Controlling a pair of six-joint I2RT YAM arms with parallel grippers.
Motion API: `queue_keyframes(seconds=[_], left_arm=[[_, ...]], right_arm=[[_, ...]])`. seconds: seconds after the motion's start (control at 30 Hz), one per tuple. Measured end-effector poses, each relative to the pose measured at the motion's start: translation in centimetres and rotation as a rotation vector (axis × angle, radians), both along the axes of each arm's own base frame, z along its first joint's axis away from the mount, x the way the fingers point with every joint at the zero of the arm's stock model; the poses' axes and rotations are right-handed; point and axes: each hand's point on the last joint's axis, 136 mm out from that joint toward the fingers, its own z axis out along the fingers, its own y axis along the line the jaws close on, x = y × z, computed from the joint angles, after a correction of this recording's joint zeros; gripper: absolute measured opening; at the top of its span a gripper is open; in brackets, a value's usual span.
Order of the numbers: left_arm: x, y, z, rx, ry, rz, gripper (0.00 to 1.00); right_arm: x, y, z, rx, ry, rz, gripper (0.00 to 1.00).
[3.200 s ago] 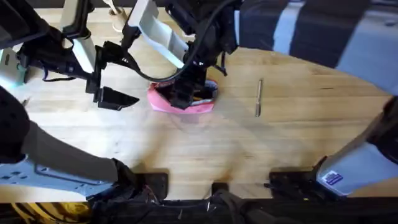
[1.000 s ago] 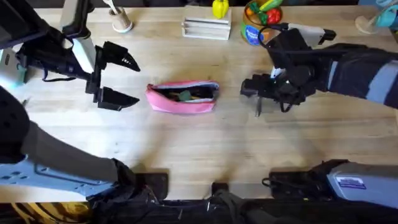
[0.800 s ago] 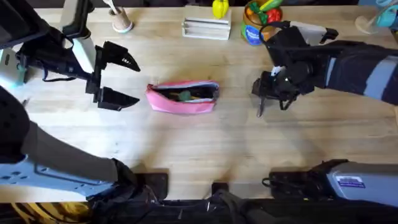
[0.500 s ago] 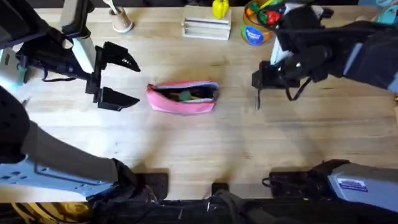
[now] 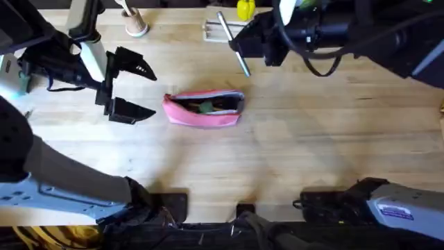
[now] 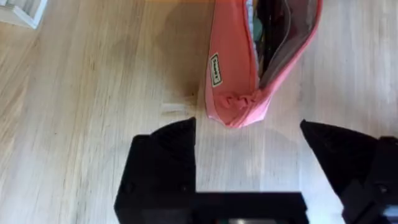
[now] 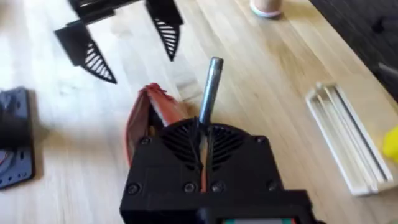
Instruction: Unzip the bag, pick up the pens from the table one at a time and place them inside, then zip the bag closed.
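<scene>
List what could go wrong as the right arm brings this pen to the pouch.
1. The right gripper pinches the pen near its middle, so both ends stick out; it may pivot or slip during the carry.
2. The bag lies open but its mouth is narrow and already holds items, so the pen could catch on the rim or land on the table.
3. The left gripper hangs open beside the bag without holding it, so a push could shift the pouch.
</scene>
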Motion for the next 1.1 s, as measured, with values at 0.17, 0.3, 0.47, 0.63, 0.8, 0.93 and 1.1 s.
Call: queue_keyframes(seconds=[0.17, 0.3, 0.47, 0.63, 0.8, 0.93, 1.1], left_arm=[[0.0, 0.0, 0.0, 0.000, 0.000, 0.000, 0.994], [0.0, 0.0, 0.0, 0.000, 0.000, 0.000, 0.993], [0.0, 0.0, 0.0, 0.000, 0.000, 0.000, 0.995], [-0.1, -0.1, 0.1, -0.003, 0.007, 0.000, 0.993], [-0.1, -0.1, 0.1, -0.003, 0.007, 0.000, 0.992], [-0.1, -0.1, 0.0, -0.003, 0.007, 0.000, 0.993], [-0.1, -0.1, 0.0, -0.003, 0.006, 0.000, 0.993]], right_arm=[[-2.9, 4.2, -0.2, -0.008, -0.139, 0.309, 0.034], [-4.7, 6.5, -2.2, -0.031, -0.164, 0.460, 0.034], [-5.7, 8.2, -5.4, -0.058, -0.125, 0.550, 0.034], [-6.0, 9.0, -8.5, -0.089, -0.069, 0.586, 0.033], [-5.8, 9.0, -11.5, -0.131, -0.024, 0.604, 0.032], [-6.2, 8.6, -13.1, -0.164, 0.027, 0.611, 0.031], [-6.0, 7.8, -14.3, -0.222, 0.048, 0.584, 0.032]])
